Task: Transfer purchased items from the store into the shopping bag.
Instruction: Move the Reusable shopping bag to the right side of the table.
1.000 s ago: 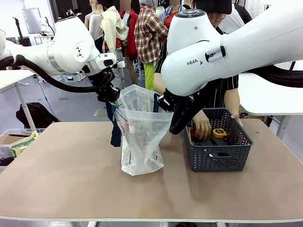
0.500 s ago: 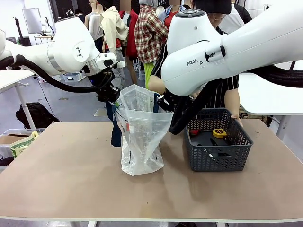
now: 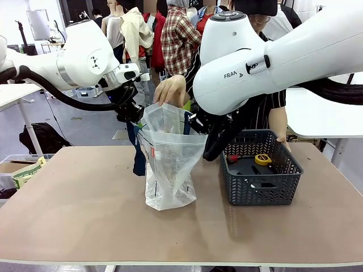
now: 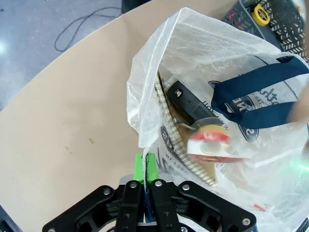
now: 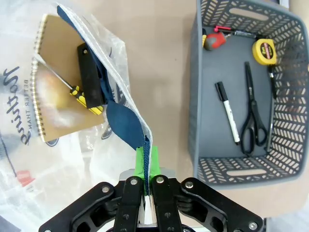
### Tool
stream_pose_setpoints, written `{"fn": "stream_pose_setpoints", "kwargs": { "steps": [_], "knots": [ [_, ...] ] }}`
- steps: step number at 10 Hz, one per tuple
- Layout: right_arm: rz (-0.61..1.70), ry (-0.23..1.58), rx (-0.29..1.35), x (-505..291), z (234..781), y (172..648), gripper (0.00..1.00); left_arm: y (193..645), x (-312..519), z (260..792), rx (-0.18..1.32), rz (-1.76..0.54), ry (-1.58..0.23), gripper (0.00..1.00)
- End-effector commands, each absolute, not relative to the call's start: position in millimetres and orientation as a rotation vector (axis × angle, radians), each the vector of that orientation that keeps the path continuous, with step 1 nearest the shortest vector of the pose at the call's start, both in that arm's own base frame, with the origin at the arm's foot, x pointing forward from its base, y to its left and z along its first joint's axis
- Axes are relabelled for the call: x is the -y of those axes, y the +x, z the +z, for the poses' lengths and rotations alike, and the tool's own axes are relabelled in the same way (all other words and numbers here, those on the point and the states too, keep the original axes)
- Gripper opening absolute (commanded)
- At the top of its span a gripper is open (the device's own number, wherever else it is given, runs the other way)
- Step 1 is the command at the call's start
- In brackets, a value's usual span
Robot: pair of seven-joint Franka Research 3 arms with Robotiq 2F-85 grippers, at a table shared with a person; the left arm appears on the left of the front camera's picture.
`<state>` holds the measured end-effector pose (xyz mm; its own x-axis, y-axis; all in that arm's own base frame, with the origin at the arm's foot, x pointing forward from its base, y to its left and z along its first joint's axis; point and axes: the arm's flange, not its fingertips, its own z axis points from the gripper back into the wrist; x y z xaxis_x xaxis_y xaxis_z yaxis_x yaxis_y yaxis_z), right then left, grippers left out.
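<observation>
Tan table [image 3: 85, 215] with the shopping bag [image 3: 170, 164] standing mid-table. The left gripper [image 4: 146, 166] and right gripper [image 5: 147, 157] are each pinched tight on opposite rim edges, holding its mouth wide. A person's hand [image 3: 170, 90] hovers above the opening, likely mid-loading. A tape measure [image 5: 264, 52], scissors [image 5: 253, 116] and marker [image 5: 227, 118] lie in the grey basket [image 3: 261, 192] beside it and need fetching next while both grips hold.

Front cam faces across table [image 3: 85, 221]; both wrist cams look down close, sharing shopping bag [image 4: 227, 72].

Grey lattice basket [image 3: 261, 192], possibly red-white roll [image 4: 210, 145]
</observation>
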<state>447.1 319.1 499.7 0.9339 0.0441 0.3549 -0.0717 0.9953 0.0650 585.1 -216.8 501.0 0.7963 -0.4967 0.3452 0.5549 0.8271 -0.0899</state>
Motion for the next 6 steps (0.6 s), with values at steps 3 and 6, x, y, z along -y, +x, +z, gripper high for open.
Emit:
{"fn": "stream_pose_setpoints", "kwargs": {
  "steps": [3,6],
  "knots": [
    [0.058,0.071,0.357,-317.5,499.3,445.2,0.00,586.3,215.0,505.0,0.317,-0.565,-0.170,0.00],
    [0.058,0.071,0.357,-317.5,499.3,445.2,0.00,586.3,215.0,505.0,0.317,-0.565,-0.170,0.00]
  ]
}}
